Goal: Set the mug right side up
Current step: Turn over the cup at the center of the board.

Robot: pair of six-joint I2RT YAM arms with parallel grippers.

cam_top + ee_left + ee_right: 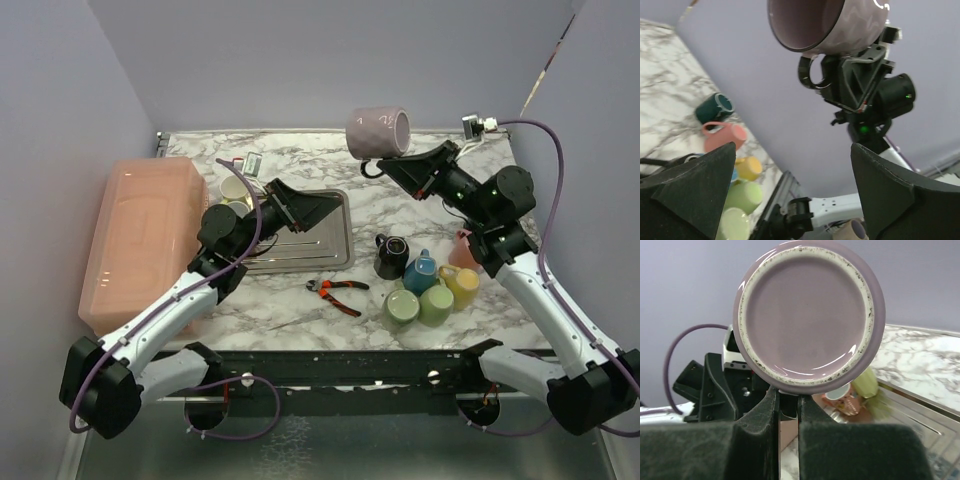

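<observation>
Checking top view first: the lilac mug is off the counter, held high over the far edge by the right fingers, which are clamped on its handle. It lies roughly on its side in the air, not mouth-up. The left fingers are spread wide over the metal tray, holding nothing. A pink bin sits far left, pliers mid-counter, and a cluster of coloured mugs is near the right arm.

Left wrist view: the mug's open mouth tips toward this camera and slightly down. Its handle hangs below, pinched in the right fingers. My left fingers frame the shot, well apart and empty.

Right wrist view: the mug's base fills the frame, facing the camera. The right fingers are nearly together just under it. The handle itself is mostly hidden between them.

My read on progress: pick-up is done and the flip is roughly half through. Left to do: pass the mug to the left fingers, roll that wrist until the mouth faces up, lower the mug to a bare patch of counter, let go. The grip is on the handle only, so the mug could swing during the handover.
</observation>
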